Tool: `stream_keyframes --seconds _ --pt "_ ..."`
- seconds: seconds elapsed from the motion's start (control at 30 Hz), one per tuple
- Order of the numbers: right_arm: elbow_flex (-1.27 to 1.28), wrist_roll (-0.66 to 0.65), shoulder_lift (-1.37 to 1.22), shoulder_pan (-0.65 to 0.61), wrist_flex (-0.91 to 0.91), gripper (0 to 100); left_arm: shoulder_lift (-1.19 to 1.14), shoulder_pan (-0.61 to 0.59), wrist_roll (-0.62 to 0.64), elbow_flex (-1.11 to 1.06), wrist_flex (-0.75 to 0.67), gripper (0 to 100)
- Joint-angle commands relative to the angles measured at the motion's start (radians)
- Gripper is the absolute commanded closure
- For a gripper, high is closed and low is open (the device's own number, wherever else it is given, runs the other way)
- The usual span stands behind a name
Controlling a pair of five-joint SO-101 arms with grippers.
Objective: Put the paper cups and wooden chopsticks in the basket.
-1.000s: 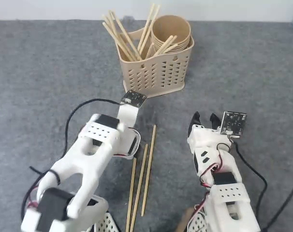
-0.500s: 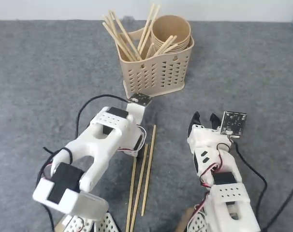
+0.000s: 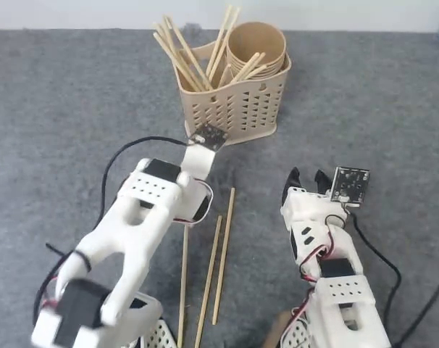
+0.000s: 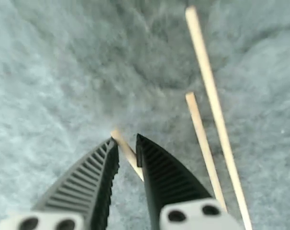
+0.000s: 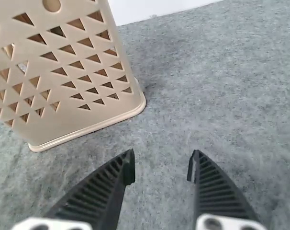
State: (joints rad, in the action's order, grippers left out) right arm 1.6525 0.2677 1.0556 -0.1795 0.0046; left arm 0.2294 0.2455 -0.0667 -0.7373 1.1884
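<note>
The left gripper (image 4: 125, 141) has its ribbed black jaws drawn narrow around one pale, thin wooden chopstick (image 4: 131, 156). It holds the stick close to its far end, and a short tip pokes out past the jaw tips. This held stick lies low over the grey carpeted table (image 3: 67, 109), running toward the near edge (image 3: 183, 279).

Just beside it, two more wooden chopsticks (image 3: 216, 264) lie flat on the carpet between the two arms. They are roughly parallel and close together, with the outer one reaching farther away than the inner one (image 4: 202, 139).

A beige plastic basket (image 3: 234, 110) with triangular cut-outs in its walls stands near the middle of the table's far edge. In it, a stack of brown paper cups (image 3: 257, 45) sits on the right side, and a bundle of wooden chopsticks (image 3: 177, 52) stands leaning and fanned out above the rim.

The right gripper (image 5: 161, 168) hangs above bare carpet with its jaws about half open and nothing between them, pointing toward the basket's near corner (image 5: 135, 103).
</note>
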Motion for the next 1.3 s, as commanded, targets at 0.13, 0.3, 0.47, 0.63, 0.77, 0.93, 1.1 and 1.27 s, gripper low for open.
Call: stream_keyframes --seconds 0.13,0.3,0.47,0.63,0.77,0.93,1.1,1.27 --pt "0.011 0.003 0.016 0.008 -0.01 80.8 0.31 -0.055 -0.028 0.094 0.011 99" --pt "0.011 0.003 0.016 0.008 -0.01 80.8 0.446 -0.187 -0.028 0.134 -0.16 99" --pt "0.011 0.002 0.016 0.008 -0.01 80.8 0.519 -0.301 -0.028 0.134 -0.351 99" --pt "0.011 0.002 0.016 0.008 -0.015 80.8 0.588 -0.342 -0.028 0.134 -0.535 99" --pt "0.011 0.002 0.016 0.008 -0.015 80.8 0.612 -0.324 -0.025 0.134 -0.698 99" --pt "0.011 0.002 0.015 0.008 -0.018 80.6 0.612 -0.292 0.103 0.133 -0.916 99" --pt "0.011 0.002 0.015 0.008 -0.018 80.5 0.6 -0.279 0.307 0.134 -1.189 99" --pt "0.011 0.002 0.015 0.008 -0.018 80.5 0.528 -0.196 0.453 0.143 -1.352 99"
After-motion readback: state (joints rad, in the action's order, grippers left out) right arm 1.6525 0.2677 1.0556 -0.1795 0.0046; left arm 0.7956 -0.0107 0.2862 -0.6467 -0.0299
